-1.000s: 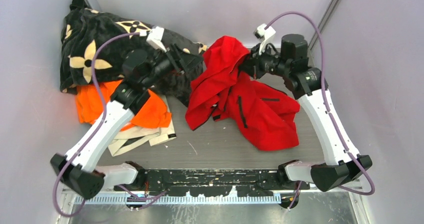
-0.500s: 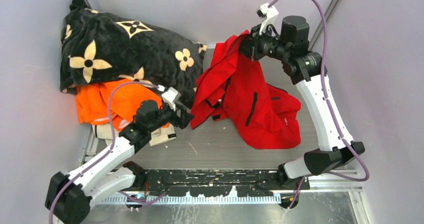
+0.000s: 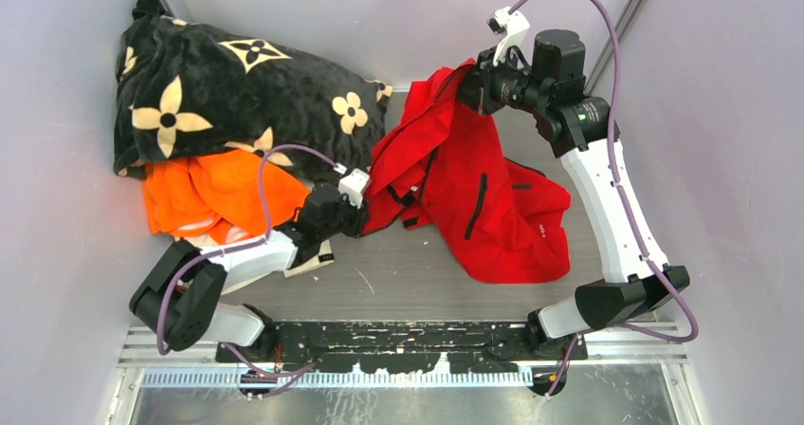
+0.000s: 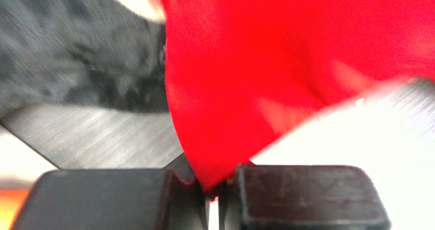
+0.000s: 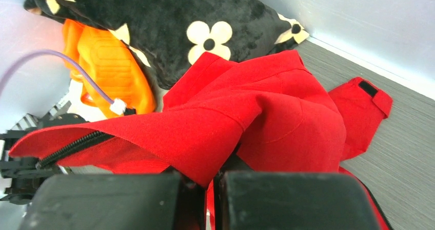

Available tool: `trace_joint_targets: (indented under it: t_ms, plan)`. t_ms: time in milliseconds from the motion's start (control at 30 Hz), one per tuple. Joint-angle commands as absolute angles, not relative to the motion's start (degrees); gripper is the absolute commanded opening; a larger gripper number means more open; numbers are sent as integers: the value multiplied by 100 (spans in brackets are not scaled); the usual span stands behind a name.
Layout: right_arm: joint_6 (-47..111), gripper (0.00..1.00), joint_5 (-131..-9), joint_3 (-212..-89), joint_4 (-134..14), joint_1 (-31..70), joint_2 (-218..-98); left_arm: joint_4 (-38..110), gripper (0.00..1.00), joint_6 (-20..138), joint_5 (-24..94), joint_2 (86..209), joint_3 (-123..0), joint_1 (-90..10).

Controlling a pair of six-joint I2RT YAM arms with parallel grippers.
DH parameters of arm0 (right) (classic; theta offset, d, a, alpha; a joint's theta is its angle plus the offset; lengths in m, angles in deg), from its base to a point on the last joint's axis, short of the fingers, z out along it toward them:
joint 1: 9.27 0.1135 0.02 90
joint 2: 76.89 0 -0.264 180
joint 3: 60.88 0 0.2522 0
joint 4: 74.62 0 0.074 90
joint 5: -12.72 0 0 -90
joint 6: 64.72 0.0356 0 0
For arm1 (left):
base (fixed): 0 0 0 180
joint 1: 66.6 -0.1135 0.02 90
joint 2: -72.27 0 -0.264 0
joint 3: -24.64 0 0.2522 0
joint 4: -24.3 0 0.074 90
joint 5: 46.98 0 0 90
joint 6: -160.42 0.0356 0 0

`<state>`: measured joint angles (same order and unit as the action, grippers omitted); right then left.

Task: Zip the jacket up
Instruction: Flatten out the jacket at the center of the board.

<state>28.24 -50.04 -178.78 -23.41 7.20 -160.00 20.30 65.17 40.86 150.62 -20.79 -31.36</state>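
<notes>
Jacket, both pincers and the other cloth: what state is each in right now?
jacket: unzipped, crumpled, far end raised.
left pincer: shut on the jacket's near edge.
right pincer: shut on the jacket, holding the far end up.
black flowered blanket: heaped in the far left corner.
orange garment: crumpled, partly under the blanket.

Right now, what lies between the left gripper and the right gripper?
Only the jacket: its red cloth spans from the left gripper, pinching a near corner, to the right gripper, holding a raised edge. The top external view shows it.
</notes>
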Motion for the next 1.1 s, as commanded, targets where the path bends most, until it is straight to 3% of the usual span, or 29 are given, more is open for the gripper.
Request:
trace_joint_targets:
  t_ms: [0,167,300,600,1067]
  plan:
    - [2165,1,-5490,-18454,-2084,667,-15795,2230,0,6532,4359,14432,-3054,-3135]
    - [1151,1,-6335,-19509,-1260,655,-15812,4247,0,6197,4968,12699,-4363,-3145]
    - [897,1,-6599,-20771,-605,651,-15947,4487,0,6019,4847,11920,-5587,-3158]
    - [742,1,-7227,-22009,-523,655,-15310,4705,0,5646,3486,12216,-8143,-3153]
    - [571,1,-7710,-22069,-389,643,-14998,4692,0,5381,3113,12557,-8802,-3158]
